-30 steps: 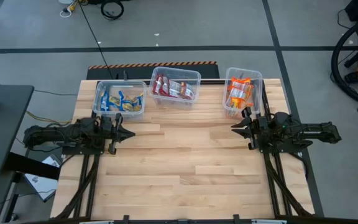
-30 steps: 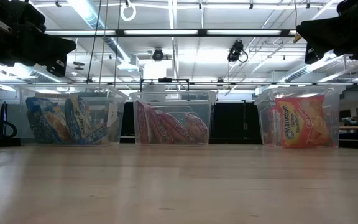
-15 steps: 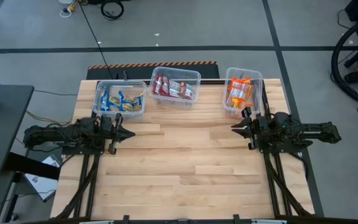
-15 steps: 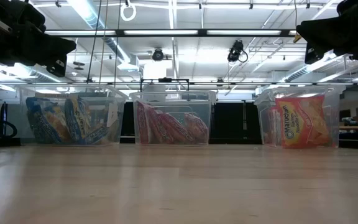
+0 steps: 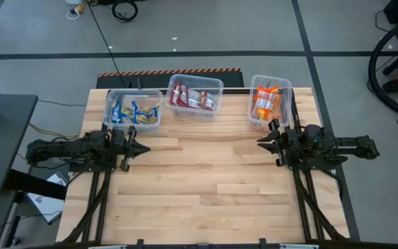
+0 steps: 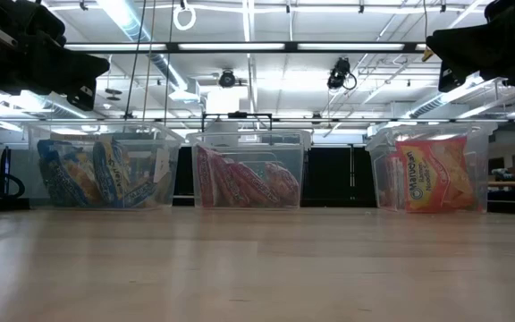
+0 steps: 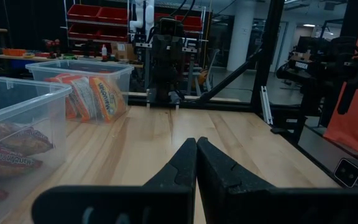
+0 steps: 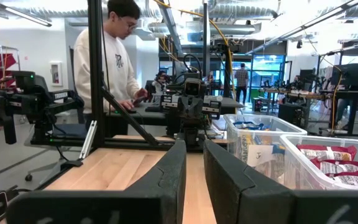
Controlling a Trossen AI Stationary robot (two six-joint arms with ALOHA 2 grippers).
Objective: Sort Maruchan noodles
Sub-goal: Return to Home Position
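Over the table's (image 5: 206, 180) side edges, left arm (image 5: 81, 151) level, jaws together, right arm (image 5: 323, 146) level, jaws slightly apart.

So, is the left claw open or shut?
Shut: the left claw is closed tip to tip, with no gap and nothing held.

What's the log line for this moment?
blue packets in left bin | red packets in middle bin | orange packets in right bin | left gripper shut, empty | right gripper open, empty
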